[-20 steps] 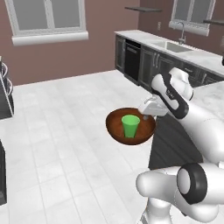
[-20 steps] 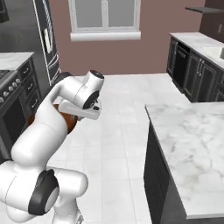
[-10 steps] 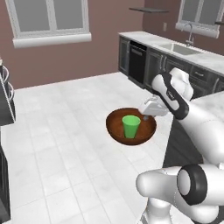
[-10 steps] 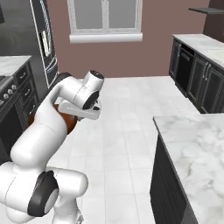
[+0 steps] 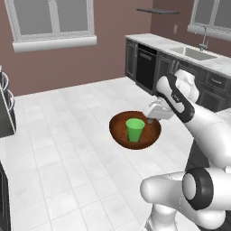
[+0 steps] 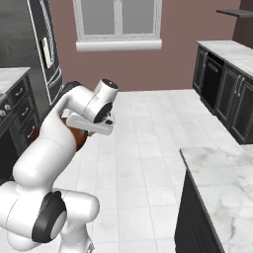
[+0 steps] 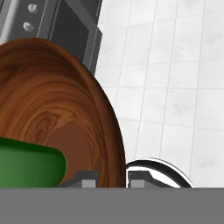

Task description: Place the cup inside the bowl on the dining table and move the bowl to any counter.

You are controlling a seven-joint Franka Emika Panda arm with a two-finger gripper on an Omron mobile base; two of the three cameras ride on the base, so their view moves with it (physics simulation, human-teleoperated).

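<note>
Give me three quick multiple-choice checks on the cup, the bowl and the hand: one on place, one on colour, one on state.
1. Where is the cup?
A. On the floor
B. Upright inside the bowl
C. In the sink

2. What colour is the cup?
A. Green
B. White
C. Red

3. What is the hand doing?
A. Hanging open
B. Shut on the cup
C. Shut on the bowl's rim, holding it in the air

Answers:
1. B, the left base view shows the cup standing in the bowl's middle.
2. A, it is bright green against the brown wood.
3. C, the hand view shows one fingertip inside and one outside the rim, and the bowl hangs over the floor.
</note>
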